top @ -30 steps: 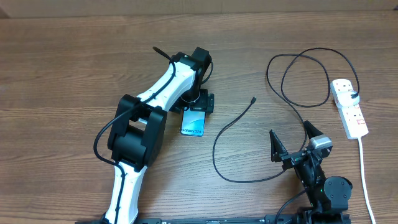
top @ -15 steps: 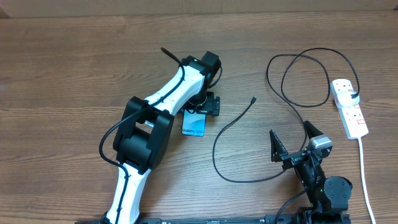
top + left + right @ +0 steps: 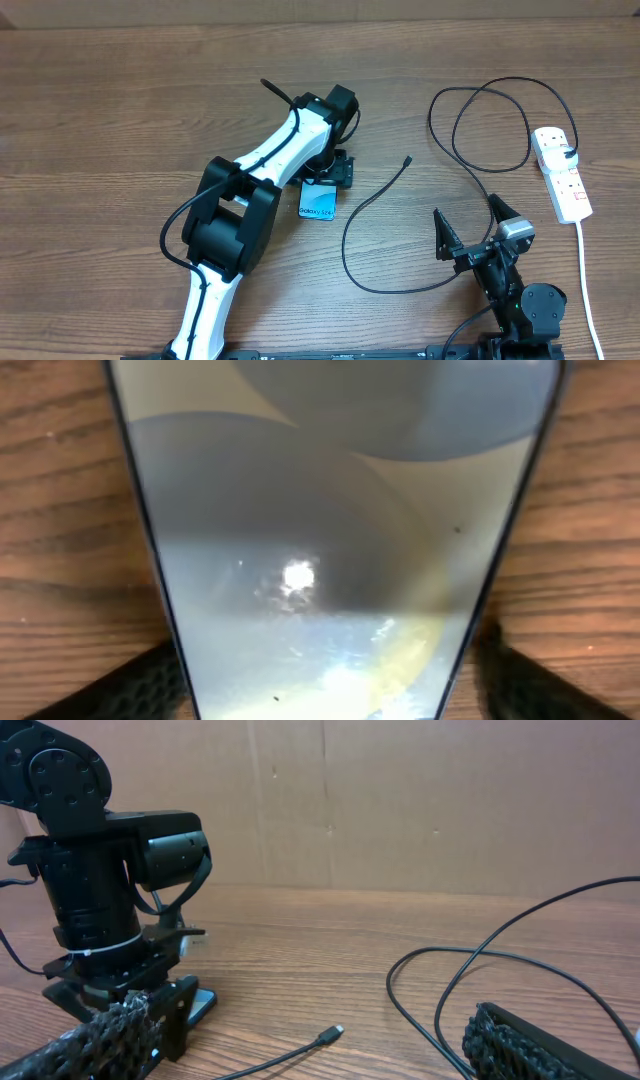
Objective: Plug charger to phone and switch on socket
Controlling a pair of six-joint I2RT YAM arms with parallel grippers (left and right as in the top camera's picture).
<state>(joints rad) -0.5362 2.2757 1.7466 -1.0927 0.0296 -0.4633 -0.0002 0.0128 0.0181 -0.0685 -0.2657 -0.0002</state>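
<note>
The phone [image 3: 317, 203] lies flat on the wooden table with its lit blue screen up. My left gripper [image 3: 327, 172] stands over its far end. In the left wrist view the phone [image 3: 330, 540] fills the frame, and the left gripper [image 3: 320, 695] has one black finger on each long edge, shut on it. The charger [image 3: 372, 205] curves across the table, and its plug tip [image 3: 407, 160] lies free to the right of the phone; the tip also shows in the right wrist view [image 3: 333, 1034]. The socket [image 3: 562, 172] lies at the far right. My right gripper [image 3: 470, 235] is open and empty near the front edge.
The socket's white cord [image 3: 586, 280] runs down the right side to the front edge. The charger's loops [image 3: 490, 125] lie between the plug tip and the socket. A cardboard wall [image 3: 400, 800] stands behind the table.
My left arm has swung to the right, and the phone has shifted a little right and towards the front with it. The right arm and the charger have not moved.
</note>
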